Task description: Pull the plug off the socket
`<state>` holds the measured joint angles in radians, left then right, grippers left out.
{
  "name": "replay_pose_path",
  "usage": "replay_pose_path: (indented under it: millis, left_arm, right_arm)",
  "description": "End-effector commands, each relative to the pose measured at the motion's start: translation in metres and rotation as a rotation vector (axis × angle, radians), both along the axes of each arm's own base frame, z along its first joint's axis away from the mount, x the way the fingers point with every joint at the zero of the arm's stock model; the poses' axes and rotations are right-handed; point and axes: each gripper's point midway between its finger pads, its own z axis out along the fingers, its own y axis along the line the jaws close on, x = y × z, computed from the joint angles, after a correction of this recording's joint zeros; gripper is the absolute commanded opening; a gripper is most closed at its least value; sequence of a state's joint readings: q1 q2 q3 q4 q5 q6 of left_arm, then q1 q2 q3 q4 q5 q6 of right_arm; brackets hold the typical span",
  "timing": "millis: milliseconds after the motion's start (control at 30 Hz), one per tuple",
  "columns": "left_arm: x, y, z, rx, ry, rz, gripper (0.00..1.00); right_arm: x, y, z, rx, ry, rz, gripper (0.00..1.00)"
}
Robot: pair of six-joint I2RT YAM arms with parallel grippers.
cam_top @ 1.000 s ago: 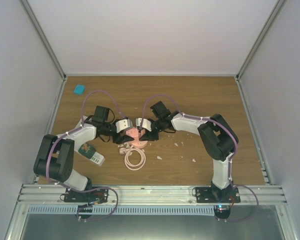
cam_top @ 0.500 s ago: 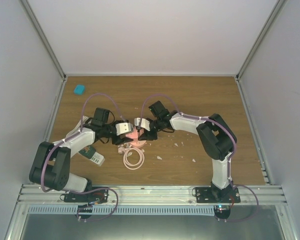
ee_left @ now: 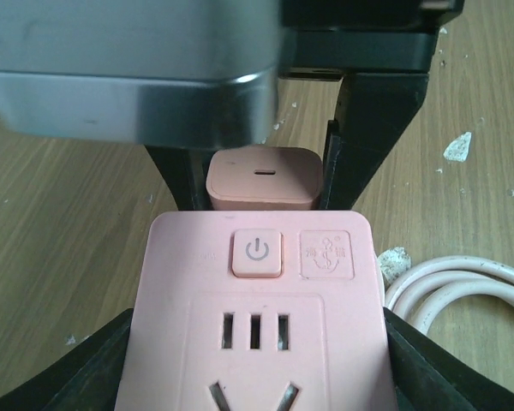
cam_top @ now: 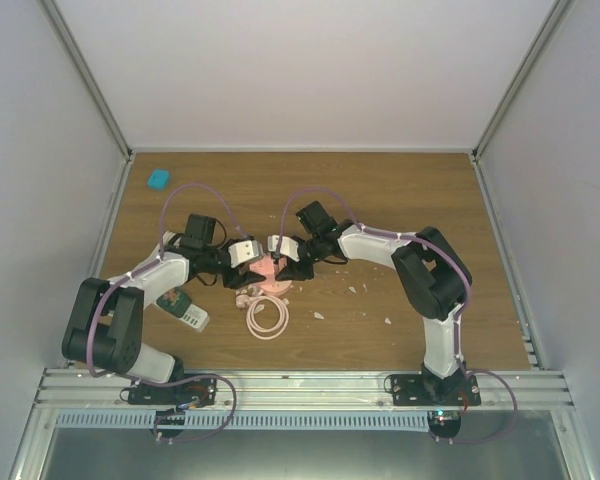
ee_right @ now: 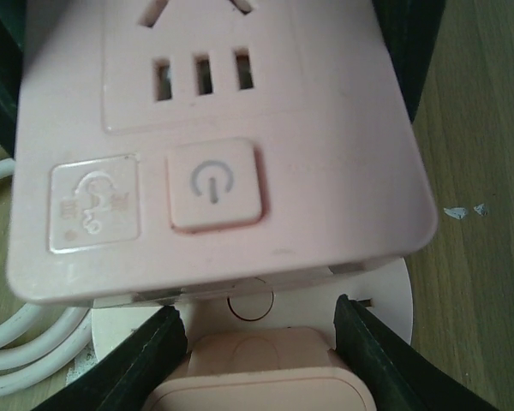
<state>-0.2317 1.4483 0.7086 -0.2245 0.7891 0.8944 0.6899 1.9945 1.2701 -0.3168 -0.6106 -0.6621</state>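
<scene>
My left gripper [cam_top: 246, 254] is shut on the pink socket block [ee_left: 257, 300]; its dark fingers [ee_left: 98, 368] press on both sides. The socket has a power button and empty slots on top. My right gripper [cam_top: 284, 250] faces it, shut on the pink plug [ee_right: 261, 368], with fingers [ee_right: 146, 351] on either side. In the left wrist view the plug [ee_left: 265, 178] sits just beyond the socket's far edge. The right wrist view shows a narrow gap between plug and socket [ee_right: 214, 128], with white behind it. The socket's pale cable [cam_top: 268, 317] lies coiled on the table.
A green and white device [cam_top: 182, 306] lies by the left arm. A small teal object [cam_top: 158, 179] sits at the far left corner. White crumbs [cam_top: 387, 321] are scattered on the wooden table to the right. Grey enclosure walls surround the table.
Both grippers, with the socket and plug between them, have shifted slightly left. The cable coil has been dragged a little to the left.
</scene>
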Motion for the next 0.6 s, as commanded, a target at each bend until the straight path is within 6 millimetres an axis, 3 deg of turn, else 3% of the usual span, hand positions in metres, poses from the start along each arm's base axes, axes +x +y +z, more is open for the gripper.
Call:
replay_pose_path:
  millis: [0, 267, 567]
  left_arm:
    - [-0.008, -0.032, 0.057, -0.266, 0.078, -0.116, 0.12]
    - [-0.014, -0.029, 0.064, -0.248, -0.033, -0.173, 0.12]
    - [-0.016, -0.031, 0.046, -0.127, -0.227, -0.202, 0.12]
  right_arm:
    - [0.008, -0.038, -0.079, -0.278, 0.029, -0.156, 0.25]
    - [0.008, -0.039, -0.082, -0.292, 0.026, -0.155, 0.25]
    - [0.010, -0.039, -0.087, -0.313, 0.037, -0.168, 0.25]
